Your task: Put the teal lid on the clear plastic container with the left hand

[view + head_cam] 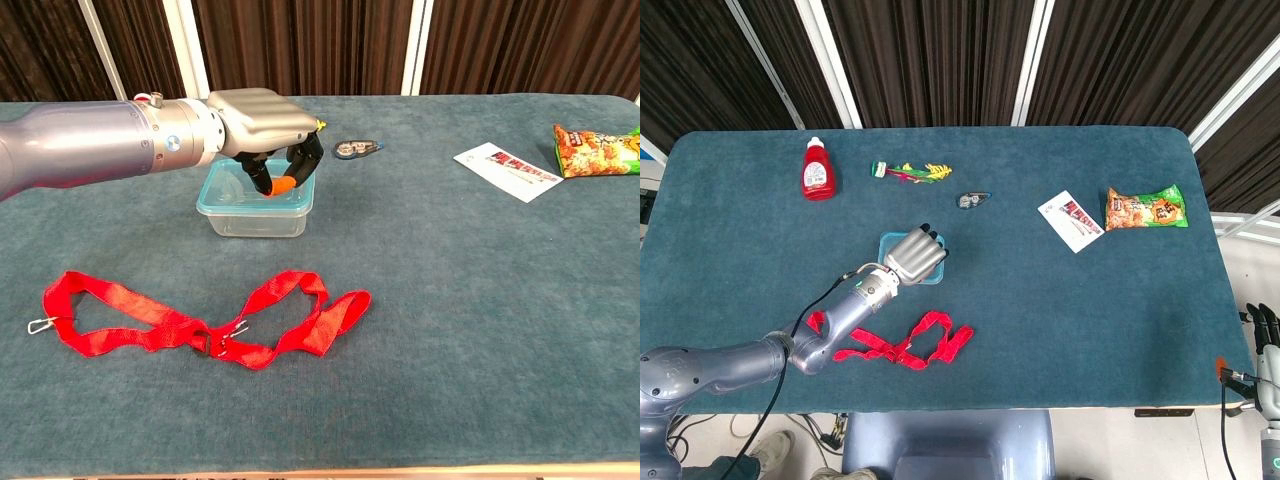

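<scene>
1. I am holding the left hand (262,120) directly over the clear plastic container (257,205), palm down, with the forearm reaching in from the left of the chest view

2. Its fingers (283,183) are curling downward onto the teal lid (228,200), which is already sitting on top of the container; I cannot tell whether the fingers are pressing on the lid or only hanging just above it, and they are not wrapping around anything

3. In the head view the left hand (913,255) is covering most of the container (886,241), leaving only a teal edge showing near the middle of the tabletop (1060,310)

4. The right hand (1265,330) is hanging off the tabletop's right edge, low in the head view; its fingers are too small for me to judge

5. A red strap (200,322) is lying in loops in front of the container, well apart from it

6. A red bottle (818,169), a snack bag (1145,209) and a white card (1071,220) are lying further back on the tabletop
</scene>
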`<action>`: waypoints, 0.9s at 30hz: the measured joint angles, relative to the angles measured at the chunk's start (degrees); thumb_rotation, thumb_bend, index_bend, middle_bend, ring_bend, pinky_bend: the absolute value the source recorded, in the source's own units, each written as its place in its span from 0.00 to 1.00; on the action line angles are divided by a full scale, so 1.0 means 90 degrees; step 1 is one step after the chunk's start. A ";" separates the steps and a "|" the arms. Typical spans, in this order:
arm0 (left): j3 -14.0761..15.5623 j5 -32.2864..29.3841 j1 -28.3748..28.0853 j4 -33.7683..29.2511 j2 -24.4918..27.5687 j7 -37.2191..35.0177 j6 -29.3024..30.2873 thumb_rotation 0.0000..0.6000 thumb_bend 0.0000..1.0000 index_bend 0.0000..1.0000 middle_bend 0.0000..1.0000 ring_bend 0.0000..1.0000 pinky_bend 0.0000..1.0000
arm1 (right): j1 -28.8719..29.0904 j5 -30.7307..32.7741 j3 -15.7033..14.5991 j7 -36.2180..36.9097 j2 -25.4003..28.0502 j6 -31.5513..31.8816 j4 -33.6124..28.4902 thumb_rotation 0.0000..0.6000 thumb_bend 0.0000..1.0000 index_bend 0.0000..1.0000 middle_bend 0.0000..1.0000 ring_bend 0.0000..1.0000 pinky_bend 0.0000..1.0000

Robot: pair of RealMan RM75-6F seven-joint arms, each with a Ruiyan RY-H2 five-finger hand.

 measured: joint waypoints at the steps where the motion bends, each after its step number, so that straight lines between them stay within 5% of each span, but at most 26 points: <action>1: -0.0004 0.0010 0.0007 -0.0018 0.0011 -0.0005 0.0004 1.00 0.49 0.69 0.53 0.32 0.26 | -0.0001 0.0001 -0.0001 -0.0001 0.0001 0.0001 -0.0002 1.00 0.39 0.06 0.04 0.02 0.00; 27: -0.0037 -0.0042 0.0161 -0.0333 0.0075 -0.0071 -0.0069 1.00 0.49 0.71 0.57 0.33 0.26 | 0.0004 0.0052 0.0004 -0.0050 0.0002 -0.0007 -0.0026 1.00 0.39 0.06 0.04 0.02 0.00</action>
